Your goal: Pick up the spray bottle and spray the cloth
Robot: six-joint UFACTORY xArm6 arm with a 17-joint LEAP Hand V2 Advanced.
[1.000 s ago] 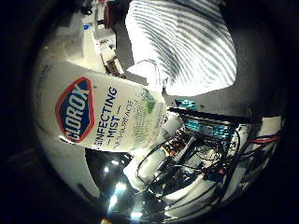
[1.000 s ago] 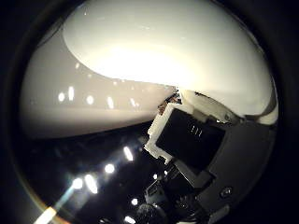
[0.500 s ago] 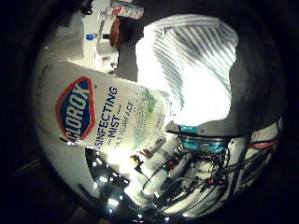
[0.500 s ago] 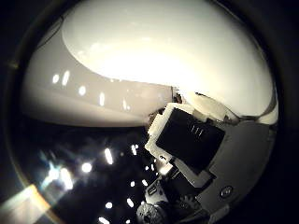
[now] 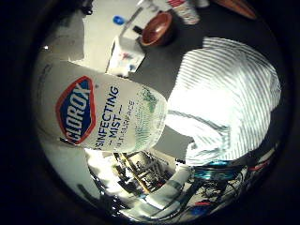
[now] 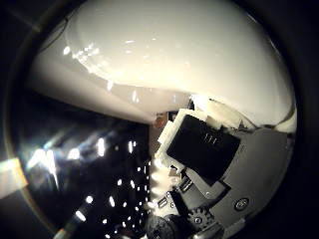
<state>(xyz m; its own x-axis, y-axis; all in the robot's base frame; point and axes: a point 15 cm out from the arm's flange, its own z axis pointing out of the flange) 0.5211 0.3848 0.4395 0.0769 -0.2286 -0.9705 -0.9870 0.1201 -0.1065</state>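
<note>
A dark tabletop (image 5: pixel 164 70) forms the background, bearing a striped white cloth (image 5: pixel 225 103) that lies crumpled and spread across much of it. Beyond the cloth stand a reddish-brown bowl (image 5: pixel 157 29) and, just beside it, a small white box-like object (image 5: pixel 124 54); other items at the far edge are too small to identify. The spray bottle (image 5: pixel 103 115), white with a red-and-blue label, lies close against the palm and is raised above the tabletop beside the cloth, apart from it. In the thumb side view its smooth white body fills much of the field. The right hand (image 6: pixel 209 164) is closed around the bottle, its black-and-white fingers (image 5: pixel 140 192) curled against the bottle's wall.
</note>
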